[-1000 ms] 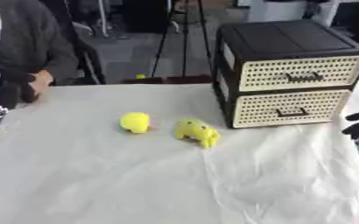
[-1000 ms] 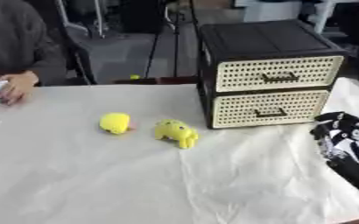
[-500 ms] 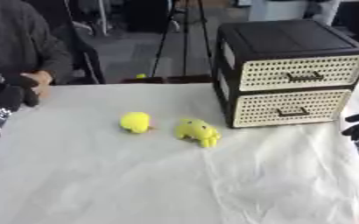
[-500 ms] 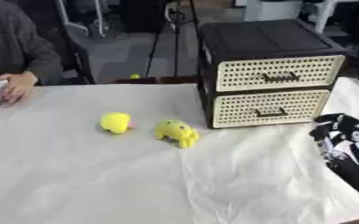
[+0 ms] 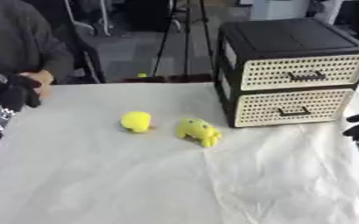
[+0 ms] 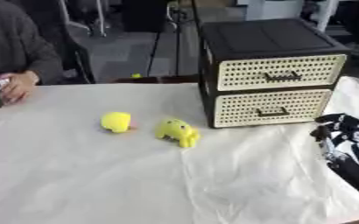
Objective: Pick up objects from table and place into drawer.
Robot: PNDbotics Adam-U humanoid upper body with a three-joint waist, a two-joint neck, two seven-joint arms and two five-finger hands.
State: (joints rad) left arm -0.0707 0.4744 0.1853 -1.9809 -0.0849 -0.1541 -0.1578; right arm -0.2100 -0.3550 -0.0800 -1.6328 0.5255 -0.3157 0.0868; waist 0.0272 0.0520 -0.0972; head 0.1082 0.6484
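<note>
Two yellow soft toys lie mid-table on the white cloth: a round one (image 5: 136, 121) and, just to its right, one with small legs (image 5: 198, 131). Behind and to the right of them stands a black drawer unit (image 5: 286, 37). Its upper drawer (image 5: 304, 72) and lower drawer (image 5: 290, 107) have cream perforated fronts, and both are shut. My right hand (image 6: 342, 139) rests at the right edge, in front of the unit, open with its fingers up and holding nothing. My left hand (image 5: 5, 98) shows at the left edge, far from the toys, open and empty.
The white cloth (image 5: 136, 183) covers the table and lies wrinkled in the front right. A tripod (image 5: 184, 39) and dark furniture stand beyond the far edge. A small yellow thing (image 5: 142, 75) sits just past that edge.
</note>
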